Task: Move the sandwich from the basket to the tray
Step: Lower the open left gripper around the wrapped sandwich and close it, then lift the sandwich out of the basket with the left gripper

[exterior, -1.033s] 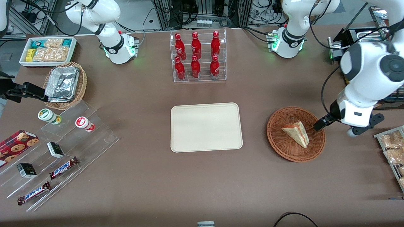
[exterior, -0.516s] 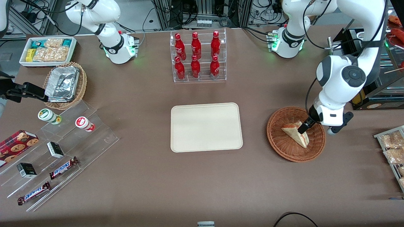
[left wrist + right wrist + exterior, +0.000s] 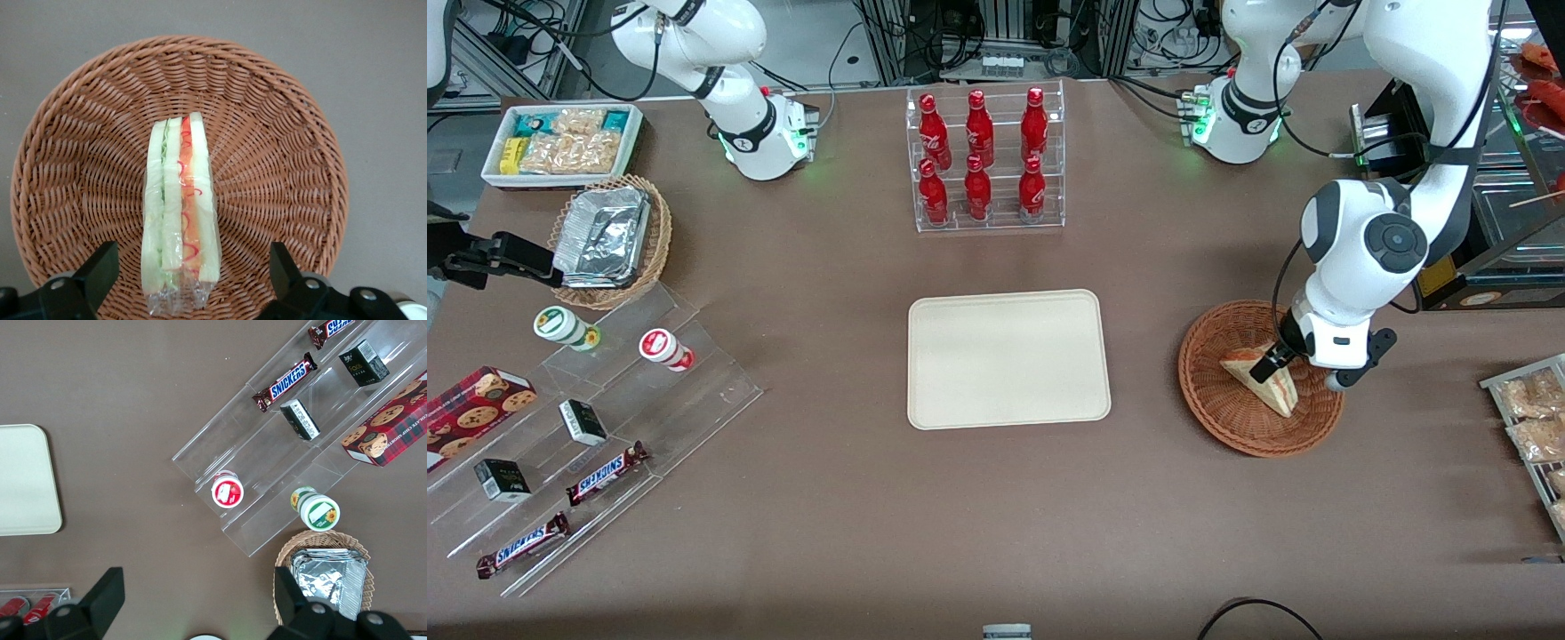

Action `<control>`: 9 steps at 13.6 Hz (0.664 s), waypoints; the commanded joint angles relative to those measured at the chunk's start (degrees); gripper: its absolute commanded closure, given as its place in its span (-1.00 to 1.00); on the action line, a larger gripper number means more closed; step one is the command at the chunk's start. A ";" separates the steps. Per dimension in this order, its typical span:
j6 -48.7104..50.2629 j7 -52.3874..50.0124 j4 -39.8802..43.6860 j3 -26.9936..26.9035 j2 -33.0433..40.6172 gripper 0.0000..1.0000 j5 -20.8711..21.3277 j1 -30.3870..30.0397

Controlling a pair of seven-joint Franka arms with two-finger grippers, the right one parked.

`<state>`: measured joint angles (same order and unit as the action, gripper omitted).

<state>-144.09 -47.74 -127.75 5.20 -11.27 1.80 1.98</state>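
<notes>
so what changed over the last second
The left arm lowered the claw over the basket, open astride the sandwich. Nothing is grasped yet. Sandwich, basket and tray haven't moved.

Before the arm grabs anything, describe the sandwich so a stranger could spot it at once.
Find the cream tray at the table's middle, then look toward the working arm's end to the round reddish-brown basket. The sandwich lies in it, under the open gripper: a clear-wrapped pale bread wedge with red and green filling, the basket's only item.
</notes>
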 commanded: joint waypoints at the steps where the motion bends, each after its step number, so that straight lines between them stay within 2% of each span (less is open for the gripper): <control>1: -1.98 -1.75 0.05 -0.02 -1.38 -1.00 1.11 0.30; 8: -2.95 -1.75 0.05 -0.10 -4.98 -1.00 1.37 0.39; 9: -3.21 -1.75 0.05 -0.10 -5.51 -0.39 1.37 0.39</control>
<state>-145.79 -47.89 -127.77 5.20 -15.81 1.84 1.98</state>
